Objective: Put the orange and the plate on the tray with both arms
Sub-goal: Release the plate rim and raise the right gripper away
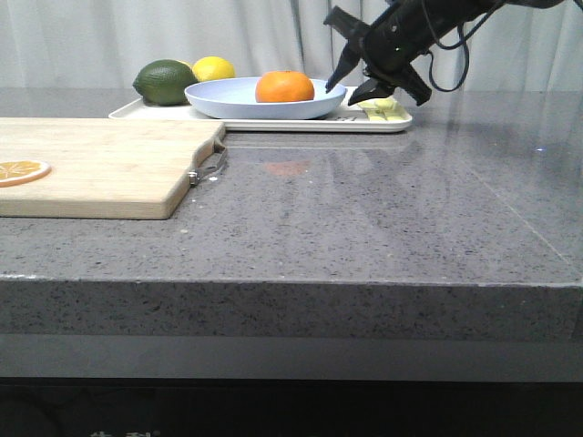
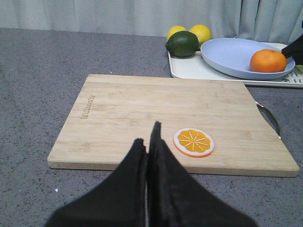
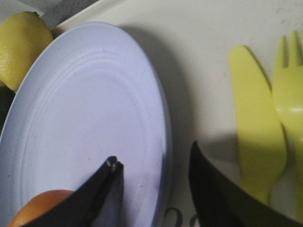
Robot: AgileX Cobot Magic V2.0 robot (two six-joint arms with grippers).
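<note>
The orange (image 1: pixel 284 86) sits inside the lavender-blue plate (image 1: pixel 237 98), and the plate rests on the cream tray (image 1: pixel 273 121) at the back of the table. My right gripper (image 1: pixel 342 93) hangs open at the plate's right rim. In the right wrist view, the right gripper (image 3: pixel 154 153) has one finger over the plate (image 3: pixel 94 118) near the orange (image 3: pixel 42 208) and the other over the tray (image 3: pixel 199 71). My left gripper (image 2: pixel 147 135) is shut and empty, well above the near edge of the wooden board (image 2: pixel 142 109), far from the orange (image 2: pixel 268 60).
A dark green avocado (image 1: pixel 165 81) and a lemon (image 1: pixel 213 68) lie at the tray's left end. A yellow-green knife (image 3: pixel 255 123) and fork (image 3: pixel 289 109) lie on the tray's right end. An orange slice (image 2: pixel 193 142) rests on the cutting board (image 1: pixel 100 168).
</note>
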